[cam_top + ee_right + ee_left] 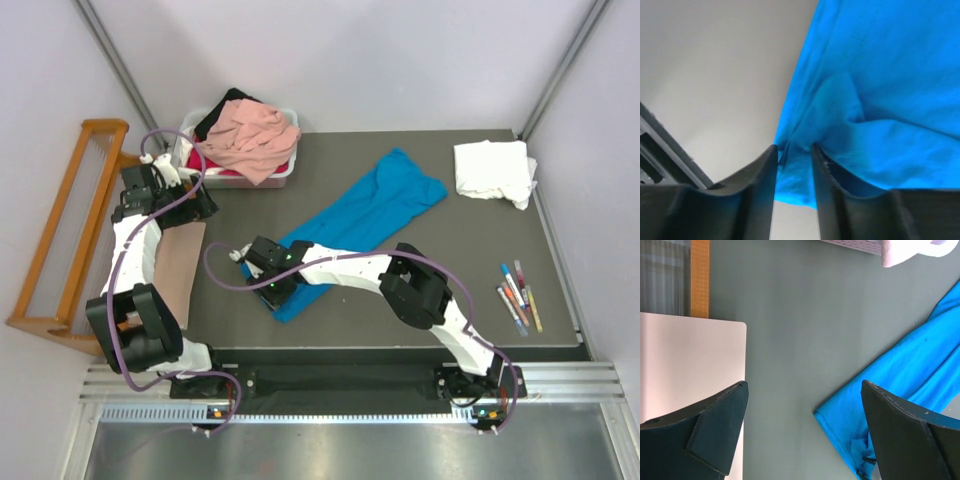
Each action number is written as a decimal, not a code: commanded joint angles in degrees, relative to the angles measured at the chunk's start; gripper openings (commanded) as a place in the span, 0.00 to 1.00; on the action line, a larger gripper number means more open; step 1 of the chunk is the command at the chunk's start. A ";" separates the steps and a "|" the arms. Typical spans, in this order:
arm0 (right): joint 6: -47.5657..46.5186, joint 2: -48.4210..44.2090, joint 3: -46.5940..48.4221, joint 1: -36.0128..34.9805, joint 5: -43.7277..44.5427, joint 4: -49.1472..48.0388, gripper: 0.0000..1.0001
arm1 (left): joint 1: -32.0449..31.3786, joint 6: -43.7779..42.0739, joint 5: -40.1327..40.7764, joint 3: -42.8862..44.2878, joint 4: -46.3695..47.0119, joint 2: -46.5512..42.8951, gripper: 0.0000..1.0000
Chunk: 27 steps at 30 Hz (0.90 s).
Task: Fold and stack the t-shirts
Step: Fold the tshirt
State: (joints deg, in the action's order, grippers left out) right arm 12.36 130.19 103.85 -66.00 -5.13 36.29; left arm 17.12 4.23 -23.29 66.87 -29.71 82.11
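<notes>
The bright blue cloth t-shirt (375, 205) lies in a long bunched diagonal strip across the middle of the dark grey tabletop (460, 240). It isn't flat at all. The right hand (272, 285) sits at the shirt's near-left corner, fingers still slightly apart and closing around a wrinkled fold of the blue hem. The rest of the shirt runs away from that hand toward the far right.

Just left of the closing hand there's a strip of bare tabletop. Past it, a flat tan board (180, 265) lies along the tabletop's left edge. The left hand (805, 387) hangs over that gap, spread wide and holding nothing, with one finger above the board's edge and the other above the blue corner.

Beyond the left hand is a white plastic tub (285, 175). A salmon-pink tee (250, 140) is heaped over its rim, with a red tee (225, 172) and a black tee (215, 115) peeking out underneath. A wooden slatted rack (70, 220) stands off the left edge.

Far right of the right hand, well apart, a crumpled white tee (492, 170) sits in the back corner by the tabletop's edge. A few coloured marker pens (518, 295) lie near the right edge. Between the pens and the blue shirt is a wide open stretch of tabletop.
</notes>
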 commanded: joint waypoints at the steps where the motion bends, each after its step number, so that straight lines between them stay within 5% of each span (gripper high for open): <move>1: -0.14 3.93 -4.01 -0.18 7.04 2.38 0.39 | 0.54 -1.33 -1.32 0.98 1.15 -1.25 0.99; 4: -0.14 4.46 -4.71 -0.27 8.38 2.73 0.49 | 0.54 -1.50 -2.20 1.94 0.45 -1.25 0.99; 9: -0.14 5.42 -5.94 -1.94 12.24 3.52 0.50 | 0.54 -1.77 -2.81 2.47 0.01 -1.42 0.99; 11: -0.06 6.04 -6.91 -2.73 14.17 4.05 0.42 | 0.54 -1.77 -2.90 2.47 -0.08 -1.60 0.99; 13: 0.21 6.30 -8.66 -3.08 15.93 4.22 0.23 | 0.54 -1.77 -3.08 2.56 -0.34 -1.77 0.99; 18: 1.79 4.64 -15.76 -3.17 17.60 2.91 0.01 | 0.54 -2.29 -2.82 2.48 -0.61 -3.00 0.99; 27: 6.18 -11.17 -33.60 -3.79 10.59 -0.70 0.03 | 0.63 -2.65 -2.99 3.26 -1.14 -3.27 0.99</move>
State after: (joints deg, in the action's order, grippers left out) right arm 16.69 119.77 83.07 -69.36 9.10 18.94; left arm 17.26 2.28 -25.10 67.42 -30.72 80.82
